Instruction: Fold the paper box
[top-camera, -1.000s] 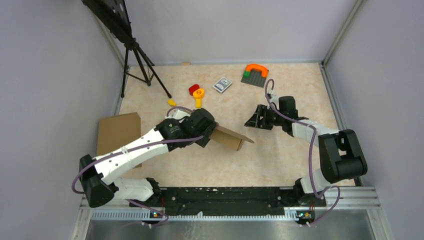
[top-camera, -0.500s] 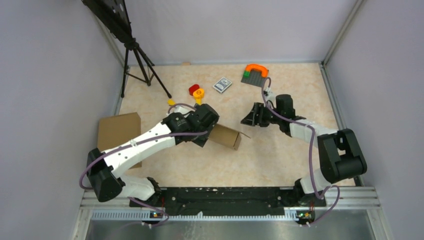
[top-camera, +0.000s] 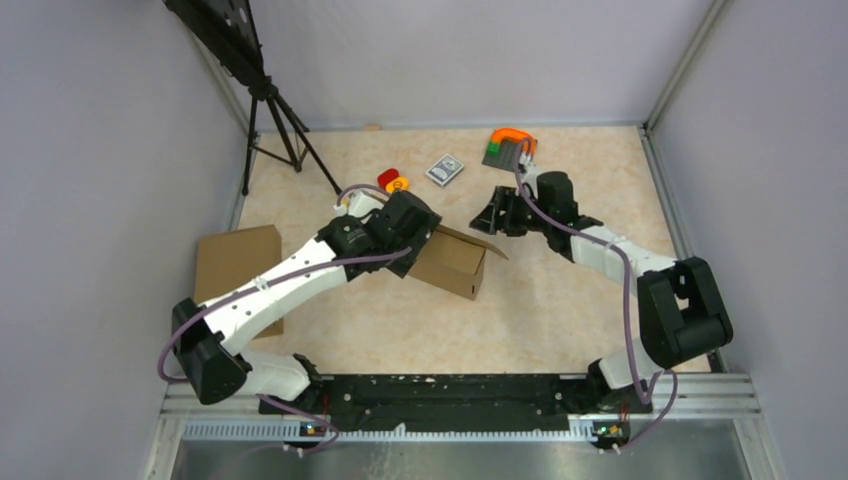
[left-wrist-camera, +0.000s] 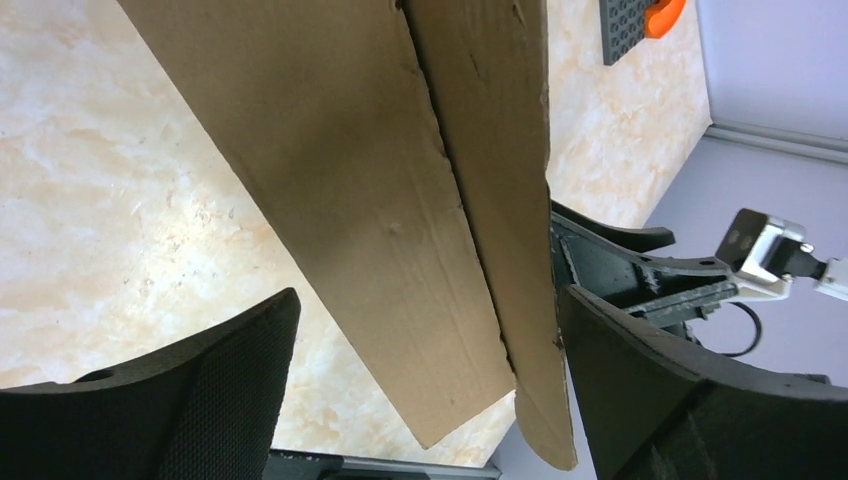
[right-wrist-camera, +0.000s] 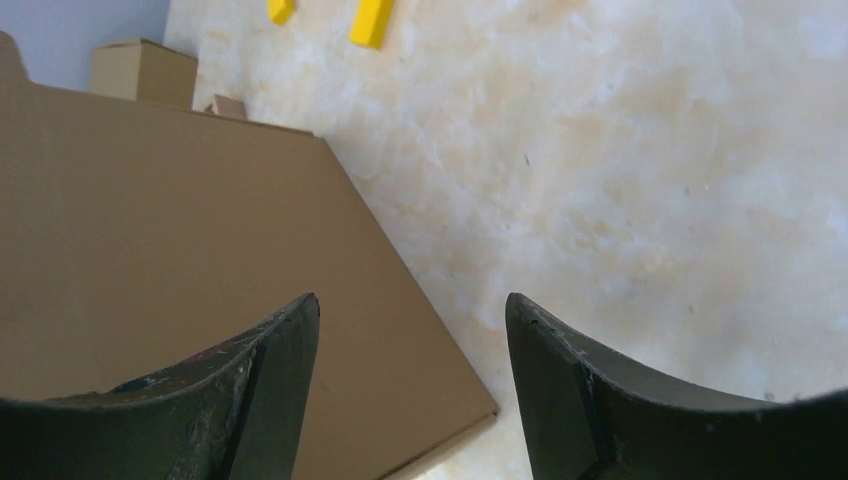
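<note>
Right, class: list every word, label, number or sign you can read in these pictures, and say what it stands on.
No text can be read in any view.
paper box: plain brown card, no print showing.
small dark packet: pale marking on its face, too small to read.
second brown box: plain, no label visible.

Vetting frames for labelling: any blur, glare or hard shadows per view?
Top external: even soft light, no glare, only a faint shadow beside the paper box. Left wrist: box surface sharp, left fingers dark and soft at the edges. Right wrist: tabletop pale and slightly washed out, right fingers dark, no motion blur.
</note>
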